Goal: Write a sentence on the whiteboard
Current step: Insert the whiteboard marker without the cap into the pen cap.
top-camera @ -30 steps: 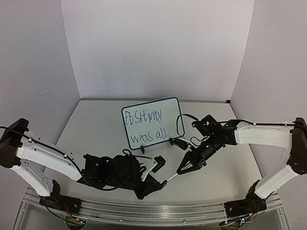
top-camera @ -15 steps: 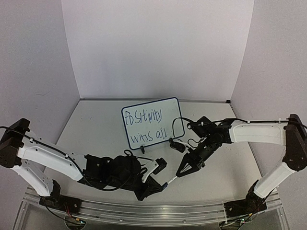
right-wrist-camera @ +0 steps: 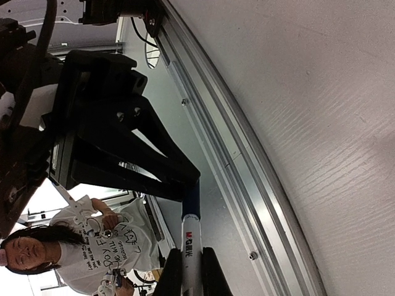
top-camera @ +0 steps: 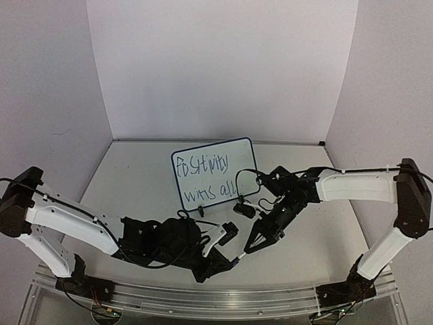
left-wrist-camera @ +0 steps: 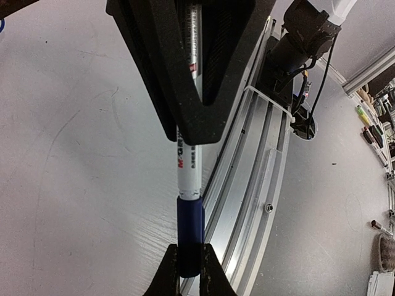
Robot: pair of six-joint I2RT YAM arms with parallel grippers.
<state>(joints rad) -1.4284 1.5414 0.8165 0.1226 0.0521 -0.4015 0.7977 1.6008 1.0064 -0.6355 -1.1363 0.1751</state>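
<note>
Your left pincer [left-wrist-camera: 188,254] is closed on the dark-blue cap [left-wrist-camera: 190,225] of a marker [left-wrist-camera: 187,169], its two fingers pinching the cap from either side. Your right pincer [right-wrist-camera: 190,256] is closed on the same marker's white barrel, so the two pincers face each other tip to tip along the pen. From above, the marker lies low over the near middle of the counter [top-camera: 135,183], slanting from the left pincer at its near-left end up to the right pincer at its far-right end. Just nearer than it runs the metal rail [top-camera: 203,298] that carries both arm bases.

The whiteboard [top-camera: 237,152] stands propped on its two black clip feet at the middle of the counter, beyond both pincers and apart from them, its face turned towards you. The sentence [top-camera: 206,177] is written on it in two dark lines, roughly "Positivity" above "wins all".
</note>
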